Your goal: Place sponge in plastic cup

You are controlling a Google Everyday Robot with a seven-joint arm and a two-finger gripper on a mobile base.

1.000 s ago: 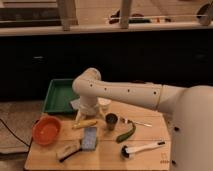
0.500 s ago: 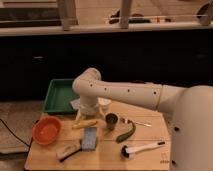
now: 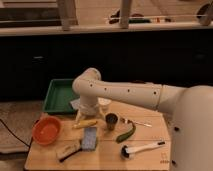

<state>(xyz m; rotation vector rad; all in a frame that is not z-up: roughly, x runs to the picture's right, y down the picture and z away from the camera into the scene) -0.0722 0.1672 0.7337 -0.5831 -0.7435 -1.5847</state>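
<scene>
Near front edge, left of centre: tan brush point(image 3: 68, 150), lying flat. Near front edge, right of centre: white-handled brush point(image 3: 141, 148), head toward table middle.

Just behind tan brush: sponge point(image 3: 89, 137), blue-grey, flat on tabletop, touched by nothing. Not yet picked up.

At left edge: orange bowl point(image 3: 46, 130).

Table middle: yellow item point(image 3: 86, 123) just behind sponge; dark grey cup point(image 3: 111, 121) to its right; green vegetable-like item point(image 3: 126, 133) right of that cup; thin utensil point(image 3: 137, 123) toward right edge.

Toward back edge, centre: plastic cup point(image 3: 104, 104), only its pale upper part visible beside arm; appears upright, contents not visible.

Gripper point(image 3: 89, 116) below arm's wrist, over yellow item and just behind sponge, well above tabletop. Finger opening: open. Nothing visibly held.

Back-left corner, beyond tabletop: green tray point(image 3: 59, 94).

Progress, as judged: early stage. Remaining: close on sponge, lift, carry toward back edge, release over plastic cup.
</scene>
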